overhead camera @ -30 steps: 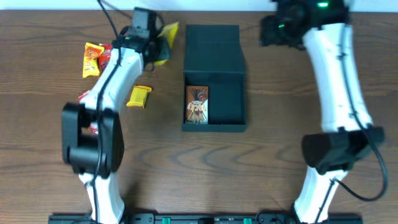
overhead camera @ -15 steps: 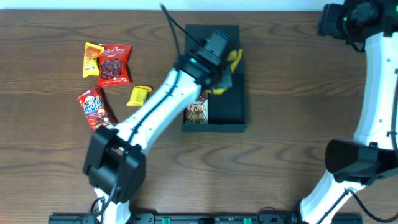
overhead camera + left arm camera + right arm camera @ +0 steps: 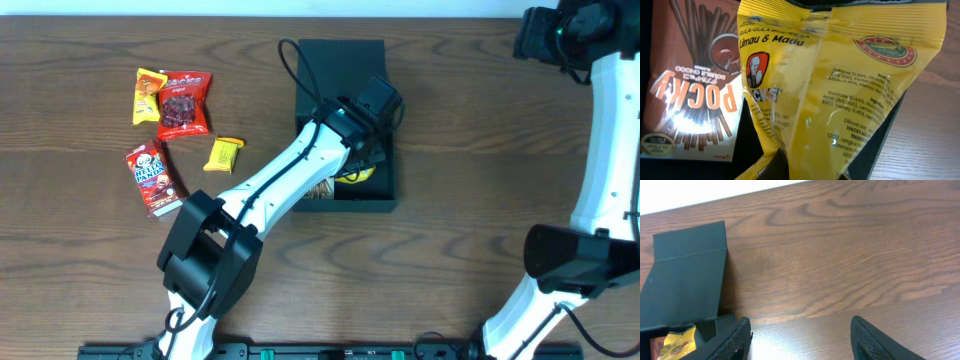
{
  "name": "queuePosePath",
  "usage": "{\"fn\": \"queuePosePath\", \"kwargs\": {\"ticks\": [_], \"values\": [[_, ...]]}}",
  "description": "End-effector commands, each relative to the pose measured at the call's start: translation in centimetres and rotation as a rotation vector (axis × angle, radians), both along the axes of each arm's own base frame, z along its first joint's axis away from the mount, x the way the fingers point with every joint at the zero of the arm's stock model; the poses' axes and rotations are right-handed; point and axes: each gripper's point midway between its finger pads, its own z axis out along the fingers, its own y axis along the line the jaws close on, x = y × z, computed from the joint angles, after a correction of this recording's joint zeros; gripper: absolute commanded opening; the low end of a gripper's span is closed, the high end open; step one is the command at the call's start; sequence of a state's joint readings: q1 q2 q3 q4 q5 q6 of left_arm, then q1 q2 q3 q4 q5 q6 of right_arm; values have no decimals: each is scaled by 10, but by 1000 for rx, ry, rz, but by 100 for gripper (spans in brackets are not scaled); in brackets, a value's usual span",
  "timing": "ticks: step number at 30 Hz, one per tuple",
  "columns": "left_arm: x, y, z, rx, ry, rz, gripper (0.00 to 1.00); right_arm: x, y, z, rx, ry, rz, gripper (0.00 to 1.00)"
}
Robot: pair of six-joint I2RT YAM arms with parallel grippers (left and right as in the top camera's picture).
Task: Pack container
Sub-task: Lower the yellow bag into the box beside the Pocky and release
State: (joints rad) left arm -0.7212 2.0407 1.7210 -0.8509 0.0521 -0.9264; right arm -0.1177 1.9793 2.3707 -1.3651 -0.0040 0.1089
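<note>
1. The worktop is brown wood grain. The container stands at the middle of its far edge, with its flat lid folded back and lying open toward that edge.
2. The left hand reaches over the container's open tray. It is clenched on a yellow packet, whose creased film bunches toward the dark fingers at the bottom of the left wrist view.
3. A brown Pocky box lies flat in the left part of the tray. The yellow packet is just beside it on the right, and its edge overlaps the box in the left wrist view. Whether the packet touches the tray floor cannot be told.
4. The right hand is over the far right corner of the worktop, well apart from the container. Its fingers are spread wide with nothing between them.
5. Four loose snacks lie toward the left edge: an orange-yellow packet touching a red packet, a small yellow wrapper, and a red-and-white packet nearer the front.
</note>
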Motion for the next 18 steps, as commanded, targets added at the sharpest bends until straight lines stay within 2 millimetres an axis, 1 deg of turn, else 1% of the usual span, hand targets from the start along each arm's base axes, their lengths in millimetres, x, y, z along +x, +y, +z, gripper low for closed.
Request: {"fn": "queuePosePath", "kwargs": {"ticks": [1, 5, 7, 8, 9, 10, 11, 12, 15, 17, 18], "values": [[-6, -3, 1, 10, -1, 12, 6, -2, -3, 12, -8, -30, 4, 64], [-12, -2, 0, 24, 13, 6, 5, -4, -3, 11, -7, -23, 4, 63], [-13, -1, -1, 28, 18, 5, 7, -4, -3, 11, -7, -20, 4, 64], [-13, 0, -1, 29, 17, 1, 21, -4, -3, 11, -6, -20, 5, 64], [-13, -1, -1, 29, 17, -6, 46, -4, -3, 11, -6, -20, 5, 64], [-14, -2, -1, 22, 22, -9, 66, -4, -3, 11, -6, -20, 5, 64], [-14, -3, -1, 18, 26, -11, 84, -4, -2, 11, -6, -20, 5, 65], [-14, -3, 0, 17, 26, -15, 88, -4, -2, 11, -6, -20, 5, 65], [-9, -4, 7, 13, -9, -63, 86, -5, -3, 10, -6, -16, 5, 65], [2, 0, 23, 16, -65, -85, 76, -6, -2, 9, -4, -10, 6, 56], [10, 7, 35, 33, -108, -88, 73, -7, 0, 8, 7, -5, 14, 47]]}}
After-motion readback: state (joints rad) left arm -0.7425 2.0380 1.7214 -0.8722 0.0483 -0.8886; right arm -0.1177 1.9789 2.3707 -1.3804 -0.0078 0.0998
